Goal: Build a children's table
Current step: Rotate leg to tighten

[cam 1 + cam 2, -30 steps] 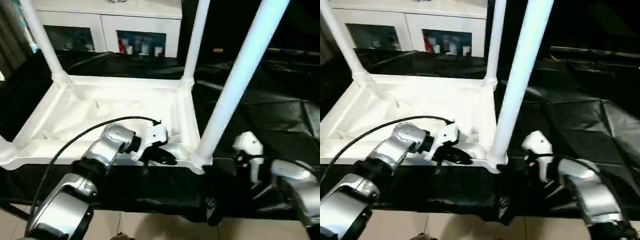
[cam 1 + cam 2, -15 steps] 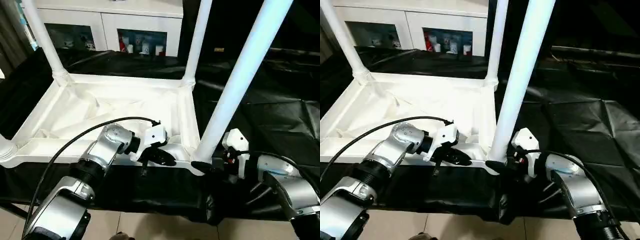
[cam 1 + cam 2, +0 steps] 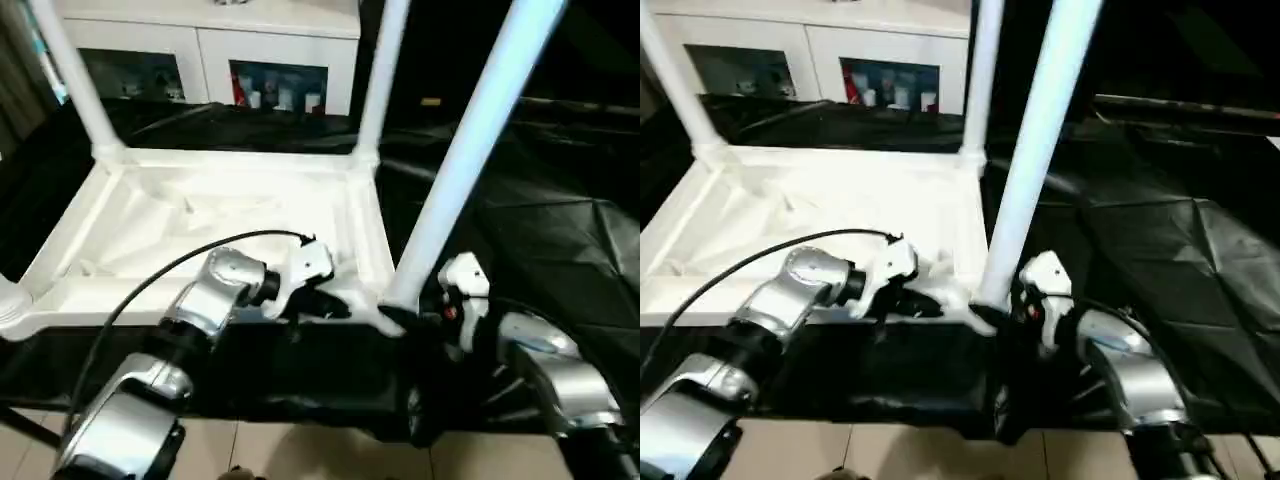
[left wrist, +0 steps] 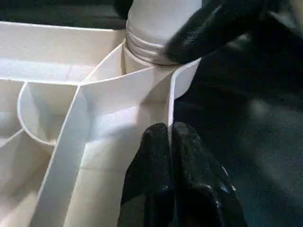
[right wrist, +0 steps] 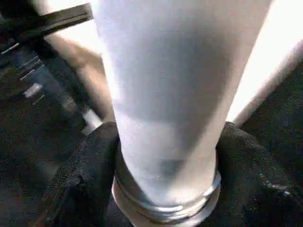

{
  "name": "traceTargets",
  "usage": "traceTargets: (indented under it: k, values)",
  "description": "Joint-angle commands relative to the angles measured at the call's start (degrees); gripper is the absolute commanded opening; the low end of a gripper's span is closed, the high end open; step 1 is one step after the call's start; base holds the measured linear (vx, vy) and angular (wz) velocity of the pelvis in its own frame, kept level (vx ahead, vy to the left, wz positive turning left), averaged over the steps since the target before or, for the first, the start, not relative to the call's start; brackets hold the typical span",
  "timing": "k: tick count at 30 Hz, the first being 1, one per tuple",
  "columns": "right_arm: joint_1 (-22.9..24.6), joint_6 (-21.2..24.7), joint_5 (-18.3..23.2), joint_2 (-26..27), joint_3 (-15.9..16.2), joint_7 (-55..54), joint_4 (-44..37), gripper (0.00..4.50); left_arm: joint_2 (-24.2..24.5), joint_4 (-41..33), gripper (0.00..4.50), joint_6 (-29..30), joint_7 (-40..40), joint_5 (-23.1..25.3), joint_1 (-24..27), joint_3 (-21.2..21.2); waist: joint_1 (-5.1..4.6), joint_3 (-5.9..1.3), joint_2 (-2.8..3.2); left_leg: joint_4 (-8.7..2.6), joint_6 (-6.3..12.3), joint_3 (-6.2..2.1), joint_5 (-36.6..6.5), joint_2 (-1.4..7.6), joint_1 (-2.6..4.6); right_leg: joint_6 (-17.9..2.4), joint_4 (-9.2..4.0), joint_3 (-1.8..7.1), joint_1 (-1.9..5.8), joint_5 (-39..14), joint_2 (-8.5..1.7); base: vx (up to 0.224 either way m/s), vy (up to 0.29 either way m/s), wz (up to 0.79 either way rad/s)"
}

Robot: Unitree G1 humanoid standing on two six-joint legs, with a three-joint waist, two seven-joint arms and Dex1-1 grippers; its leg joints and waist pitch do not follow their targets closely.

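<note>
Tabletop [image 3: 210, 225], white plastic and upside down, lies on a black-covered surface [image 3: 560, 230] in the head views, its ribbed underside up and legs standing in the corner sockets. The near right leg [image 3: 455, 170] rises steeply past the picture's top; two far legs [image 3: 372, 90] stand at the back corners, in front of a white glass-door cabinet [image 3: 200, 60]. Compared with a second ago, the right gripper [image 3: 400, 318] has come in from beside the corner to the foot of the near right leg, while the left gripper [image 3: 322, 308] sits where it was, on the tabletop's near rim.

From the left wrist, the left gripper's fingers [image 4: 163, 170] are pressed together, nipping the thin upright wall of the rim just short of the corner socket [image 4: 142, 52]. One black finger [image 4: 213, 26] of the right gripper lies against the leg's ringed end there.

From the right wrist, the right gripper's fingers [image 5: 90, 175] sit on either side of the leg's base [image 5: 165, 189], touching it on both flanks, closed around the tube.
</note>
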Motion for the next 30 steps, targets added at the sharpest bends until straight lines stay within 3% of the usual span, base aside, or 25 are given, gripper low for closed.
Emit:
traceTargets:
  k: [1, 2, 3, 5, 7, 8, 10, 13, 15, 18, 23, 27, 30]
  values:
    - [-0.8, 1.9, -1.7, 2.6, -1.0, -8.0, 3.5, 2.7, -3.2, 4.2, 0.0, 1.8, 9.3, 0.7, -1.0, 1.2, -0.37, -3.08, -0.15, -4.91, -0.57, -2.03, -16.6, 3.36, 0.93, -9.6, -5.19, 2.48, 1.74, -23.6, -3.99, 0.0, 0.0, 0.0]
    - [-1.4, 2.1, -2.7, 4.3, -0.8, -11.3, 4.3, 2.7, -4.7, 5.8, 0.0, 2.5, 12.7, 0.9, -2.0, 1.7, -0.64, -3.25, -0.42, -4.95, -0.96, -2.16, -16.7, 3.34, 0.95, -9.4, -5.1, 2.48, 1.85, -23.0, -4.05, 0.0, 0.0, 0.0]
    - [-1.8, 2.1, -3.3, 5.3, -0.8, -13.3, 4.7, 2.7, -5.5, 6.4, 0.0, 3.0, 14.1, 0.8, -2.4, 1.9, -0.57, -3.23, 0.03, -4.93, -0.92, -2.17, -16.8, 3.27, 1.02, -9.5, -5.2, 2.54, 1.82, -22.7, -4.09, 0.0, 0.0, 0.0]
    - [-2.8, 2.3, -4.8, 8.1, 0.2, -16.8, 5.2, 2.7, -7.5, 7.5, 0.0, 3.6, 15.7, 0.4, -3.3, 2.2, -0.87, -3.3, -0.15, -4.96, -0.36, -2.14, -16.6, 3.15, 0.69, -9.7, -5.15, 2.55, 2.04, -21.5, -4.03, 0.0, 0.0, 0.0]
    - [-3.4, 2.0, -5.7, 9.8, 1.5, -17.6, 5.1, 2.7, -8.7, 7.9, 0.0, 3.5, 15.6, 0.2, -3.7, 2.2, -0.88, -3.43, -0.3, -4.76, 0.62, -1.92, -15.4, 2.93, 0.64, -9.8, -5.17, 2.65, 2.1, -19.6, -3.97, 0.0, 0.0, 0.0]
    - [-3.5, 1.2, -6.4, 10.2, 2.7, -16.9, 4.9, 2.7, -9.0, 8.1, 0.0, 3.2, 15.0, 0.3, -3.9, 1.9, -0.79, -3.44, 0.19, -4.75, 1.2, -1.96, -15.0, 2.91, 0.61, -9.8, -5.14, 2.66, 2.24, -19.6, -4.05, 0.0, 0.0, 0.0]
    - [-3.5, -0.3, -7.4, 10.5, 4.7, -15.3, 4.4, 2.7, -9.3, 8.4, 0.0, 2.4, 13.7, 0.5, -4.2, 1.5, -0.9, -3.47, -0.1, -4.74, 1.68, -1.9, -14.9, 2.88, 0.52, -9.4, -5.28, 2.56, 2.3, -20.2, -3.94, 0.0, 0.0, 0.0]
    - [-3.7, -0.9, -4.8, 10.6, 3.2, -12.9, 4.3, 3.38, -8.7, 9.5, 0.0, 0.8, 11.4, 0.8, -4.5, 1.1, -0.89, -3.44, 0.13, -4.88, 1.83, -2.01, -15.7, 3.03, 0.66, -9.1, -5.51, 2.51, 2.14, -21.8, -3.97, 0.0, 0.0, 0.0]
    - [-3.3, -1.0, -3.4, 8.9, 3.0, -9.3, 2.7, 3.38, -7.4, 9.2, 0.0, -0.2, 8.5, 0.8, -3.9, 0.5, -1.06, -3.43, 0.11, -5.01, 1.96, -2.12, -16.4, 3.13, 0.51, -9.2, -5.41, 2.47, 2.26, -21.5, -3.92, 0.0, 0.0, 0.0]
    - [-2.7, -0.7, -2.5, 6.4, 3.1, -5.6, 0.8, 3.81, -6.0, 8.2, 0.0, -1.7, 5.0, 0.6, -3.0, 0.1, -0.96, -3.54, 0.01, -4.88, 2.84, -1.98, -15.3, 3.23, 0.44, -10.3, -5.08, 2.58, 2.45, -18.4, -3.93, 0.0, 0.0, 0.0]
    - [0.5, 1.7, 3.0, -2.6, 1.6, 8.5, -6.6, 3.85, -2.1, 4.7, 0.0, -5.5, -5.3, -0.9, -0.4, -0.8, -0.18, -3.58, -0.22, -4.77, 4.88, -1.84, -12.7, 3.6, 0.4, -11.6, -4.54, 2.7, 2.58, -14.9, -4.13, 0.0, 0.0, 0.0]
    - [1.5, 2.3, 4.6, -8.2, 0.7, 15.6, -8.5, 3.85, 0.4, 2.2, 0.0, -7.1, -10.9, -1.6, 1.3, -1.5, 0.21, -3.42, -0.22, -4.74, 4.84, -1.64, -12.9, 3.7, 0.6, -12.3, -4.6, 2.74, 2.37, -15.6, -4.13, 0.0, 0.0, 0.0]
    - [1.8, 3.2, 5.4, -10.2, 0.8, 18.3, -9.3, 3.85, 1.9, -0.7, 0.0, -6.5, -15.2, -2.8, 2.8, -1.7, 0.7, -3.29, -0.3, -4.95, 3.84, -1.73, -13.6, 3.81, 0.67, -11.6, -4.79, 2.78, 2.26, -18.5, -4.23, 0.0, 0.0, 0.0]
